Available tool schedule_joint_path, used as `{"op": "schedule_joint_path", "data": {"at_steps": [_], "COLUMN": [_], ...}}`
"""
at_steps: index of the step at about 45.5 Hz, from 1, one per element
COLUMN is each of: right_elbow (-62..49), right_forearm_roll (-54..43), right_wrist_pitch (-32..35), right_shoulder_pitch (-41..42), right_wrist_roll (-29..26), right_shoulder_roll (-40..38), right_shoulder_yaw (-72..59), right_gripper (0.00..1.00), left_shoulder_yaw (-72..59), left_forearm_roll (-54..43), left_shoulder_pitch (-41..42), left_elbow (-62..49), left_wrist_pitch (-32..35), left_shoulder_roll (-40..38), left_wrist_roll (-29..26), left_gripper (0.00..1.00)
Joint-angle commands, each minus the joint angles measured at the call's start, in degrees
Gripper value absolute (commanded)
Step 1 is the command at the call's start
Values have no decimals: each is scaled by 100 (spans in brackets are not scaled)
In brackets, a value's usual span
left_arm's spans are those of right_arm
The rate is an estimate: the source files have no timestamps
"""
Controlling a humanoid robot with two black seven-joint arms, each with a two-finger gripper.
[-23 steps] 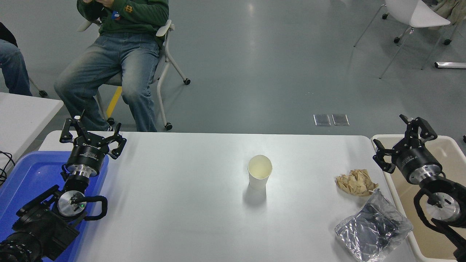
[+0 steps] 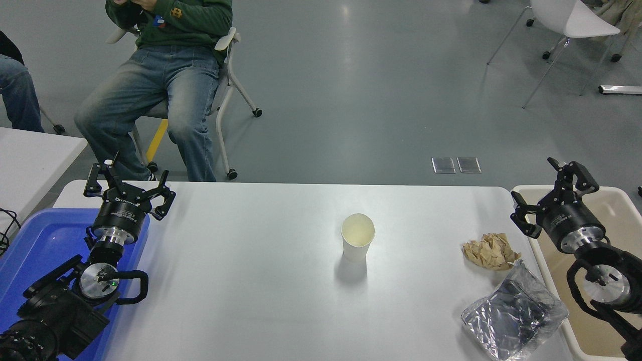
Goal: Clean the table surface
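Open office or lab floor: grey polished floor (image 2: 351,100), wheeled chairs (image 2: 572,22), white tables (image 2: 30,150).

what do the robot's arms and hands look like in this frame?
Both arms are black, jointed, with round silver end caps and looped black cables. Left hand and right hand: black linkage fingers on a black cylinder above a silver ring; white lettering shows on the left one.
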Motion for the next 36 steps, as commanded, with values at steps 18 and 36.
{"op": "schedule_joint_path", "data": {"at_steps": [18, 36], "right_elbow": [-34, -69], "right_forearm_roll": [3, 3], "right_wrist_pitch": [-60, 2], "right_shoulder_pitch": [-7, 160], "right_wrist_roll": [35, 35], "right_shoulder_roll": [23, -48], "right_shoulder_yaw": [0, 71], "right_gripper": [100, 100], "left_shoulder_yaw": [12, 12], "left_forearm_roll": [1, 1], "left_shoulder_pitch": [-1, -1], "left_elbow": [0, 0], "left_wrist_pitch": [0, 0], "left_shoulder_roll": [1, 1], "left_wrist_roll": [1, 1], "left_gripper": [100, 100]}}
